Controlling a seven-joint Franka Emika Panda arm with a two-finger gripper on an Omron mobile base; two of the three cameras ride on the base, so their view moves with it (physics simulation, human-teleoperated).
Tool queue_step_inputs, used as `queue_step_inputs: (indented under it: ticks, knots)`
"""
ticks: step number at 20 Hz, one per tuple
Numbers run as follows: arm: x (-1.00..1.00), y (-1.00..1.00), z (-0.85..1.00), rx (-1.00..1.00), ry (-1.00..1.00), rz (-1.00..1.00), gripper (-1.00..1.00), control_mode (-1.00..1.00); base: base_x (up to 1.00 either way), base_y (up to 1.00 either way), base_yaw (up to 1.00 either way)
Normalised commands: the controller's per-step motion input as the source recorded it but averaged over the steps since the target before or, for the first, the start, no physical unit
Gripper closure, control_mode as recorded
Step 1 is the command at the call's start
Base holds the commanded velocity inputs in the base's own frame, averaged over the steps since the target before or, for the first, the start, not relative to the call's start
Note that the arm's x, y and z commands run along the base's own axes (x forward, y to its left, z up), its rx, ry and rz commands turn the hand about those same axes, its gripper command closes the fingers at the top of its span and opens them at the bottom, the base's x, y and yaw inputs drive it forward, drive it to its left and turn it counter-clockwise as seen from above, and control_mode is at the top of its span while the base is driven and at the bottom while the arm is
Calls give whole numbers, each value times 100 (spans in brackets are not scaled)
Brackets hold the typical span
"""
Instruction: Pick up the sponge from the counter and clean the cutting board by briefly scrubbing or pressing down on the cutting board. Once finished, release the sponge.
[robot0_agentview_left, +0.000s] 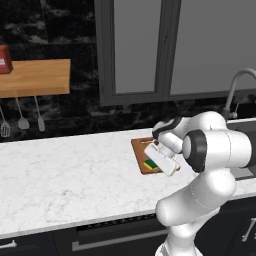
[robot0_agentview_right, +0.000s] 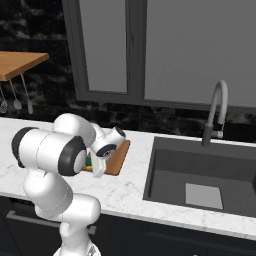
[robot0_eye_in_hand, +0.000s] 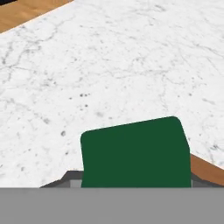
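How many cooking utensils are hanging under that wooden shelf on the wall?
3. In the left base view they hang in a row below the wooden shelf: a whisk-like one at the picture's left edge, a spatula beside it, and another utensil rightmost. More may hang beyond the left edge.

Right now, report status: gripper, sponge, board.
Gripper shut on sponge. Sponge over near end of cutting board; contact unclear. Nothing in the way on counter.
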Motion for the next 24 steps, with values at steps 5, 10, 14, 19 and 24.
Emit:
queue_step_inputs:
  ticks: [5,10,14,19,24]
  knots:
    - [6,-27,0,7,1,0,100,-100,0,0,0]
    - [7,-40,-4,1,1,-1,100,-100,0,0,0]
    - [8,-52,-8,0,1,0,100,-100,0,0,0]
    - [32,-32,-17,0,0,0,100,-100,0,0,0]
    - [48,-7,-7,2,0,0,100,-100,0,0,0]
